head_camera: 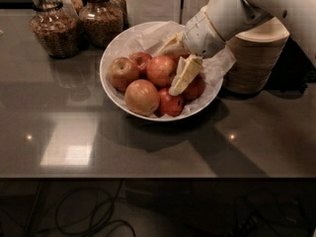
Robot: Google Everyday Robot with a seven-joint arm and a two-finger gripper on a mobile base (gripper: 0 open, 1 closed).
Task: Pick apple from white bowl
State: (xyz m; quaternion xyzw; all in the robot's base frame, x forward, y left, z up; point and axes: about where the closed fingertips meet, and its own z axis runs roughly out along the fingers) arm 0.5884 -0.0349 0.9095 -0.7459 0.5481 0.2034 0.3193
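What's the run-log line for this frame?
phase: grasp attempt | gripper: down inside white bowl, at apple | apple: in bowl, not lifted

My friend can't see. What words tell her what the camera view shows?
A white robot gripper reaches into a white bowl of apples, right beside a big red-orange apple. The bowl sits on a dark shiny table, with glass jars behind it and stacked tan bowls beside it.
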